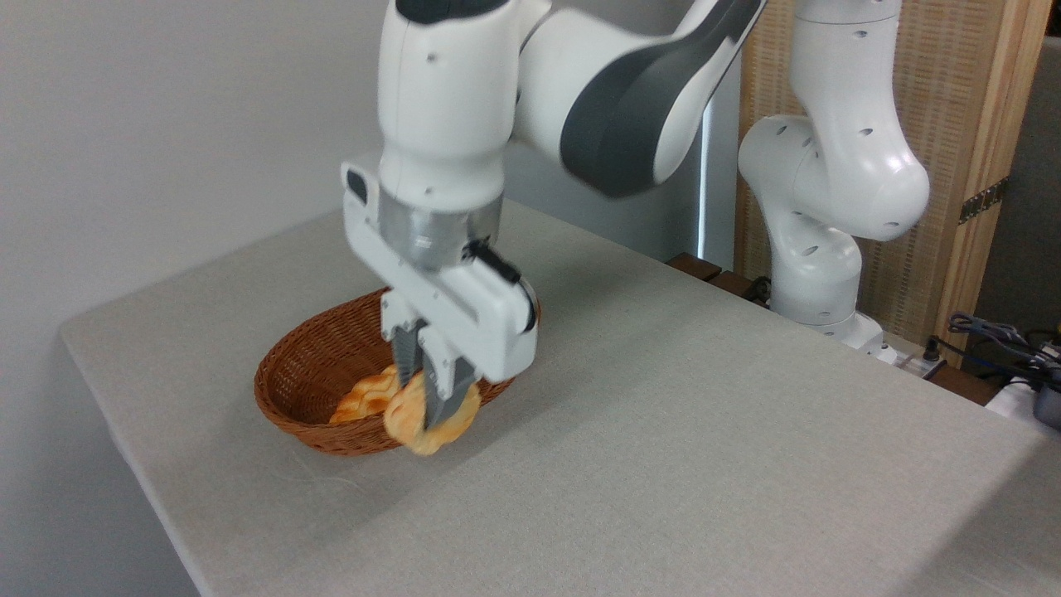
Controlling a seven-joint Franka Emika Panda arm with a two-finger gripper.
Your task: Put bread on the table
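The bread (406,427), a small pale-golden bun, hangs tilted in the air over the near right rim of the wicker basket. My gripper (424,406) is shut on it, one finger on each side, and the fingers hide its middle. The bun is slightly blurred. Below and around it lies the light grey table (663,431).
The brown wicker basket (311,365) stands at the table's left, with an orange-brown braided loaf (365,398) inside. The arm's white base (821,274) rises at the table's far right edge, with cables (995,340) beside it. A white wall runs behind the table's left side.
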